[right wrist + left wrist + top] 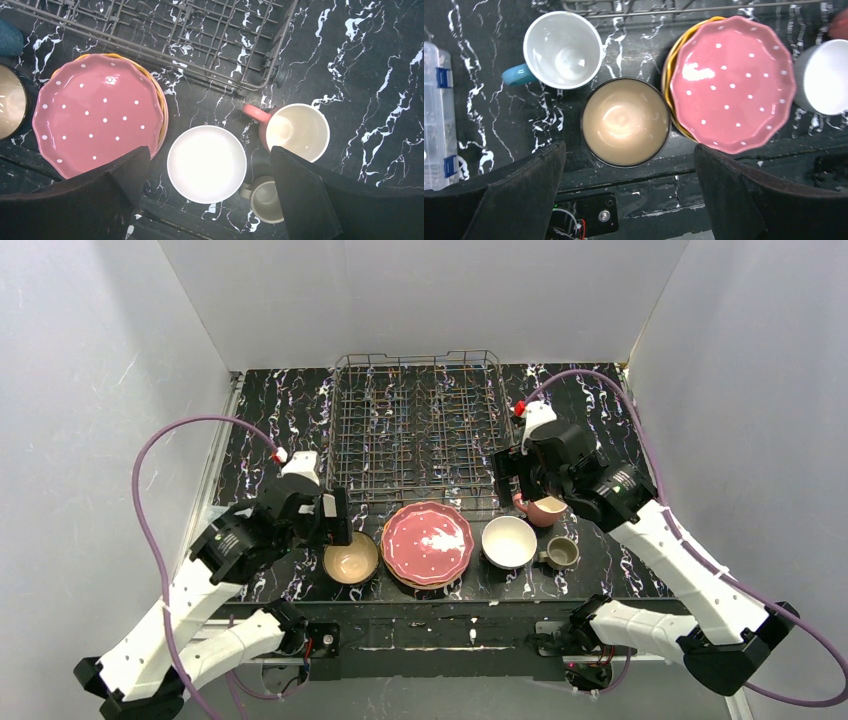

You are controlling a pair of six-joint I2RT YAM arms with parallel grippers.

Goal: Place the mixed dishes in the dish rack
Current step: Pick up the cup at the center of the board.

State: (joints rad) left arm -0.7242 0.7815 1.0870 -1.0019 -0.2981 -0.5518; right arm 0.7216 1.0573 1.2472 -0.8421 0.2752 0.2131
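Observation:
The empty wire dish rack (415,425) stands at the back middle of the table. In front of it lie a tan bowl (351,562), a pink dotted plate (427,542) stacked on an orange one (669,75), a white bowl (508,541), a pink mug (545,510) and an olive-grey mug (562,553). A teal mug (563,50) stands upright behind the tan bowl (625,122). My left gripper (630,155) hovers open above the tan bowl. Over the white bowl (206,163), with the pink mug (297,131) at its right finger, my right gripper (210,152) hangs open and empty.
A clear plastic box (436,115) lies at the table's left edge. White walls close in the left, back and right sides. The rack's front rim (200,65) runs just behind the dishes. The arm bases sit at the table's near edge (440,625).

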